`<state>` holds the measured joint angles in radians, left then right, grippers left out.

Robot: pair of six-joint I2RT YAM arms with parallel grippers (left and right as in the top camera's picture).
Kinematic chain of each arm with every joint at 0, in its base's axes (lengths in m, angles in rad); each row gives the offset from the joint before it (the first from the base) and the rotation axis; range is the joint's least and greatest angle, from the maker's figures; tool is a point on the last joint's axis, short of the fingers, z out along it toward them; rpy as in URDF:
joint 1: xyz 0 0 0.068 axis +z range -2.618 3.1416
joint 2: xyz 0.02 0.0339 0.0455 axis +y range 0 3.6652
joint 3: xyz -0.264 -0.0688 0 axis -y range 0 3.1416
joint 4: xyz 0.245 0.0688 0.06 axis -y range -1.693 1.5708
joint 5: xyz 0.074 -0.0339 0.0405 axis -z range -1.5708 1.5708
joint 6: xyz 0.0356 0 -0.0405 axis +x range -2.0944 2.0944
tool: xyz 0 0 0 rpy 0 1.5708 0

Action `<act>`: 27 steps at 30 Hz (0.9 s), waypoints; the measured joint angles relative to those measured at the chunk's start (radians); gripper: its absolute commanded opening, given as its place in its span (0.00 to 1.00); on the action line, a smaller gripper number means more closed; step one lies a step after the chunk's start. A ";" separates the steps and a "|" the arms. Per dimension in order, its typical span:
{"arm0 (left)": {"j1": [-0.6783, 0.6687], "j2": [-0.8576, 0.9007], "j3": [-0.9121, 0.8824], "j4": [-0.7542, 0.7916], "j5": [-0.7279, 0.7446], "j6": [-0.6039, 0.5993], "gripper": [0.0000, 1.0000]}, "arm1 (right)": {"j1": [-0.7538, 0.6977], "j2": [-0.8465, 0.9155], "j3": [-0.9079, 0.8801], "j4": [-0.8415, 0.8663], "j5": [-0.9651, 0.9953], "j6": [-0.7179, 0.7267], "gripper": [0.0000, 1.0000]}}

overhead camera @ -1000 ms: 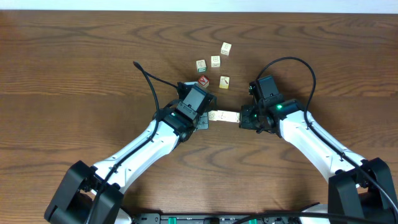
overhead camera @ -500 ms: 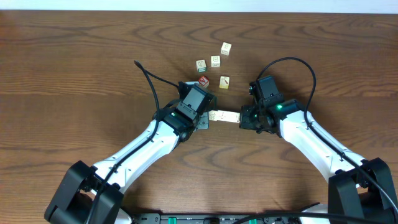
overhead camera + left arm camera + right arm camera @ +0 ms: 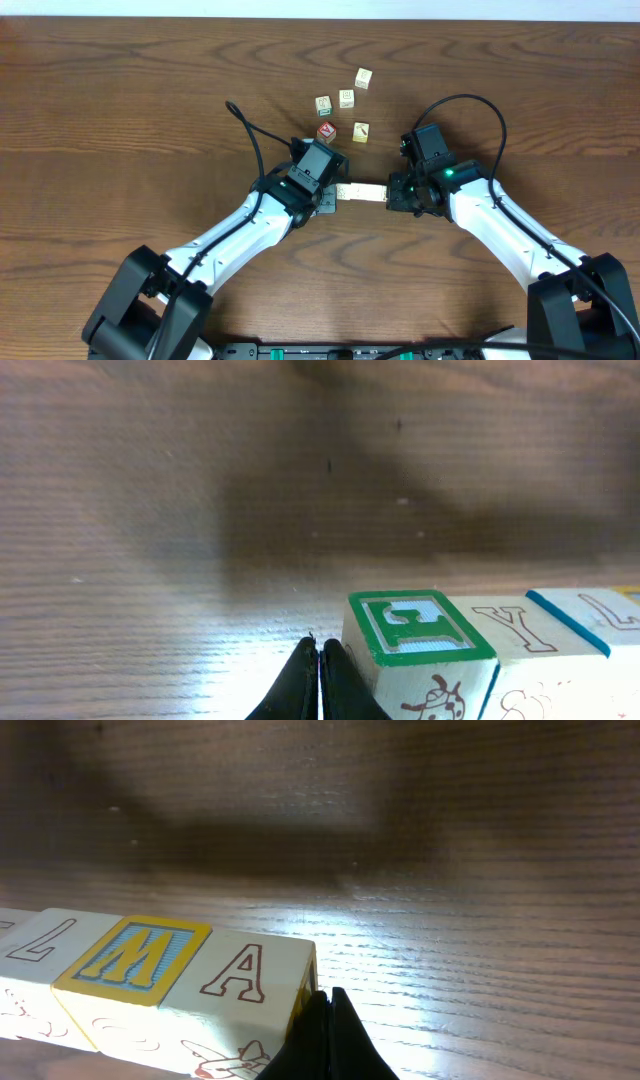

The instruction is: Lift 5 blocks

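Fingertips first: your left gripper [image 3: 319, 680] is pinched shut, butting the E end; your right gripper [image 3: 325, 1020], closed likewise, is pushing on the A end. Between them, just below centre of the overhead view, the row of five blocks [image 3: 361, 190] is reading E, Y, L, W, A. I'm judging them light, stiff, smooth wood, so end squeeze alone is carrying them; any bowing risks spilling them. Above centre, four pale loose cubes [image 3: 346, 98] and one red-faced cube [image 3: 327, 130] are lying.

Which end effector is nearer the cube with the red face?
Left. Seen from overhead, the left end effector sits below the red-faced cube; the right end effector sits farther, across the block row.
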<state>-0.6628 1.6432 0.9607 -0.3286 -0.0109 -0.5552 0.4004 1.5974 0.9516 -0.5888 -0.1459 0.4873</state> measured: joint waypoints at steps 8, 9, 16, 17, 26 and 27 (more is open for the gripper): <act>0.000 0.006 -0.005 0.017 0.014 0.004 0.07 | 0.000 0.002 -0.004 0.002 0.018 -0.017 0.01; 0.000 0.006 -0.005 0.017 0.015 0.006 0.07 | 0.000 0.002 -0.004 0.002 0.020 -0.019 0.01; 0.000 0.006 -0.008 0.022 0.017 0.006 0.07 | 0.000 0.002 -0.004 0.005 0.027 -0.026 0.01; 0.000 0.006 -0.012 0.029 0.020 0.007 0.07 | 0.000 0.002 -0.004 0.005 0.029 -0.028 0.01; 0.000 0.006 -0.087 0.127 0.065 -0.002 0.07 | 0.000 0.003 -0.006 -0.002 0.051 -0.052 0.01; 0.000 0.006 -0.095 0.133 0.070 -0.007 0.07 | 0.000 0.003 -0.008 -0.002 0.051 -0.052 0.01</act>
<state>-0.6628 1.6497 0.8661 -0.1955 0.0589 -0.5621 0.4004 1.6001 0.9432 -0.5907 -0.0944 0.4351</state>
